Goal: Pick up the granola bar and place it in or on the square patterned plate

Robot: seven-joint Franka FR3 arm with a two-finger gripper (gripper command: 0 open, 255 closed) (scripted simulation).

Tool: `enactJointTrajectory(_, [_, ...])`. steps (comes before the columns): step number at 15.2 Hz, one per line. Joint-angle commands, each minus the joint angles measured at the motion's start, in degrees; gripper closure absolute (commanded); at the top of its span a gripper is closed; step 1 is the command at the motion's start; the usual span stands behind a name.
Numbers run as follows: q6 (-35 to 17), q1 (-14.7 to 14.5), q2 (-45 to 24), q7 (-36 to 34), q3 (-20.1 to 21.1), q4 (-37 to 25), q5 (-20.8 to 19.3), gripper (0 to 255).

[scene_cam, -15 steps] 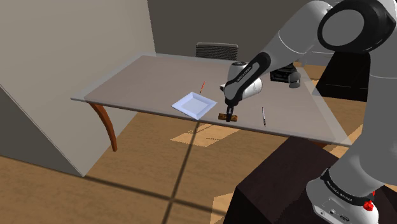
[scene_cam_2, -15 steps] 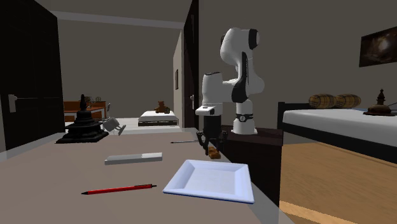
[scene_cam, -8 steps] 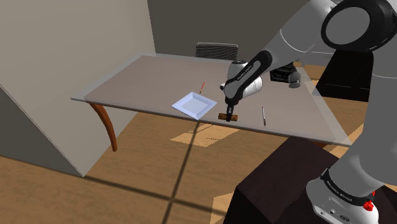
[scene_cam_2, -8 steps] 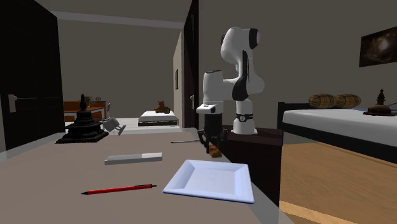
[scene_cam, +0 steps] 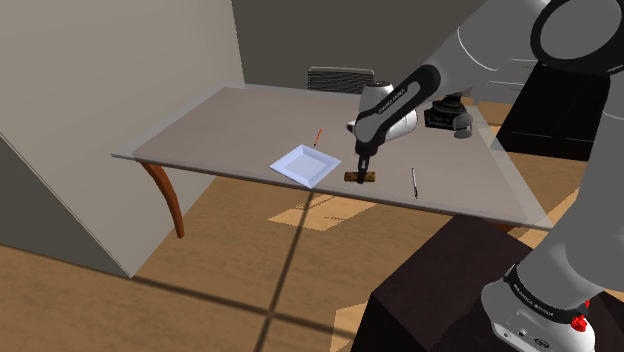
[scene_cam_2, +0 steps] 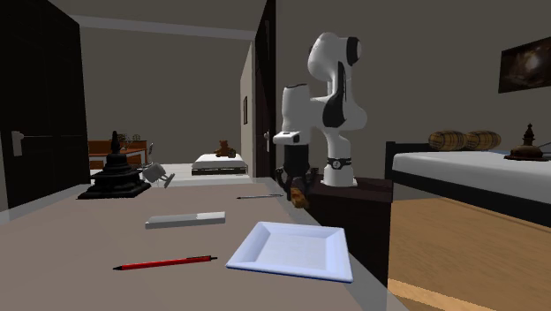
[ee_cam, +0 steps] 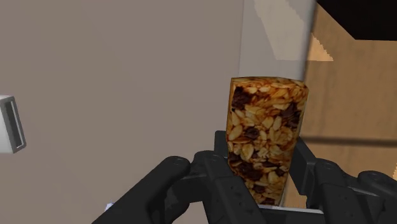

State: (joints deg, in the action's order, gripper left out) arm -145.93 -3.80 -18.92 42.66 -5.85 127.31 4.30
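Note:
The granola bar (ee_cam: pixel 264 140), oats with dark chips, stands clasped between my black fingers (ee_cam: pixel 215 167). In the shoulder view my gripper (scene_cam: pixel 362 170) is shut on the bar (scene_cam: pixel 361 178) and holds it a little above the table's near edge, just to the right of the white square plate (scene_cam: pixel 305 163). The second exterior view has the gripper (scene_cam_2: pixel 298 187) and the bar (scene_cam_2: pixel 302 197) beyond the plate (scene_cam_2: pixel 291 250), hanging clear of the tabletop.
A red pen (scene_cam: pixel 318 135) lies behind the plate and a thin pen (scene_cam: pixel 414 181) to the bar's right. A grey flat bar (scene_cam_2: pixel 186 220) and a dark statue (scene_cam_2: pixel 115 177) stand further along the table (scene_cam: pixel 230 125). A white boxy thing (ee_cam: pixel 9 124) sits off to the gripper's side.
The gripper has risen with the granola bar in it, lifting the bar off the tabletop. The plate and pens have not moved.

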Motion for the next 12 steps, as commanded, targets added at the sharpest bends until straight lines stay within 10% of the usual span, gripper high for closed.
enactJointTrajectory(1, [1.5,-0.1,1.4,-0.2,-0.2,-0.1,-0.3,255])
enactJointTrajectory(7, [4.9,-0.3,4.6,-0.7,-0.5,-0.4,-1.0,255])
enactJointTrajectory(12, [9.8,-1.4,-4.2,-2.9,0.5,-14.0,-0.5,255])
